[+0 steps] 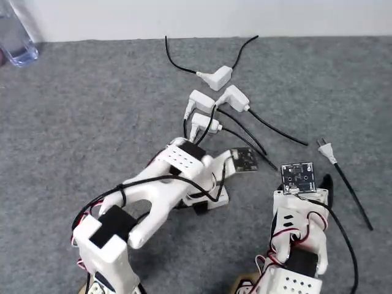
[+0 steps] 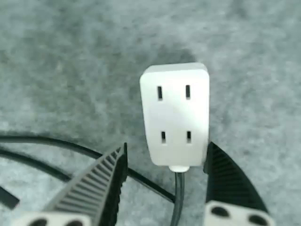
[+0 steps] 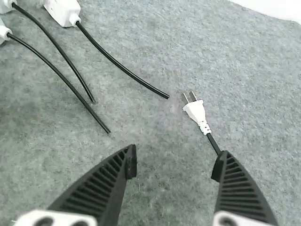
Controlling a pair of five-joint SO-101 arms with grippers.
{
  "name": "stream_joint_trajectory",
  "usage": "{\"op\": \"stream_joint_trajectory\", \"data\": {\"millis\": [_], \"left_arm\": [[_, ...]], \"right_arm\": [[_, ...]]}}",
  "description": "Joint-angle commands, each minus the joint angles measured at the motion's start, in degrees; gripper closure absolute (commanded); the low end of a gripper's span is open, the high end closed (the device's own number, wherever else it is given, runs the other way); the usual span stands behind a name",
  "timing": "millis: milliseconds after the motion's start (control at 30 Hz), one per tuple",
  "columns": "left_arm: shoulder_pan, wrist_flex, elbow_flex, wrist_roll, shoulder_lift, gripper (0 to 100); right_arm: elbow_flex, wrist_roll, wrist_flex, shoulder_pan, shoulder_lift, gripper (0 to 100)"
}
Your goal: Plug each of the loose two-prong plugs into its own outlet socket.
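We are near the end of the job, as far as the pictures show: only one loose plug is left.

The left pincer point(image 2: 164, 153) is released. Its jaws stand spread on either side of the cord end of a white rectangular plastic outlet block point(image 2: 175, 120). One jaw is close against the block's edge, and the other stands off with a gap. The block lies flat on the grey felt-covered table point(image 1: 92, 110), face up, and extends forward beyond the jaw tips. Both of its two-slot sockets are empty.

The right pincer point(image 3: 175, 160) is also released and holds nothing. The loose white two-prong plug point(image 3: 195, 110) lies on the table a little ahead of its tips, nearer one jaw than the other, with its prongs pointing away from the pincer. The plug's thin black cord point(image 3: 212, 141) runs back past that nearer jaw.

Farther ahead of both pincers lie several more white blocks on black cords point(image 1: 217, 76), which end in bare cut tips. From the high view we can tell that they already have their plugs in them.

We judge that only the last plug is still to be plugged in. The plug has to be grasped, carried to the outlet block and pushed into a socket, probably while the left pincer steadies the block.
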Motion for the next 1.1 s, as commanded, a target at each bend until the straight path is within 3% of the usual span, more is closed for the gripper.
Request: {"op": "stream_joint_trajectory", "data": {"millis": [0,367,667,900,1000,1067], "left_arm": [[0.18,-1.23,-1.63,-0.53,-0.53,75],[2.46,0.70,-1.54,-0.53,-0.53,75],[11.52,-1.41,-1.71,-1.49,-0.44,76],[10.64,0.18,-1.27,-3.34,-0.35,98],[10.29,0.79,-1.27,-4.84,-0.35,99],[10.29,1.14,-1.27,-9.67,-0.35,99]], "right_arm": [[0.79,-0.18,-0.40,0.04,-0.31,73.2],[0.79,0.88,-0.22,-1.01,-0.31,73.2],[0.79,0.97,-0.13,-0.84,-0.31,73.2],[0.79,0.97,-0.13,-0.92,-0.31,73.2],[0.79,0.97,-0.13,-1.01,-0.31,73.2],[0.79,0.97,-0.13,-1.01,-0.31,73.2]]}}
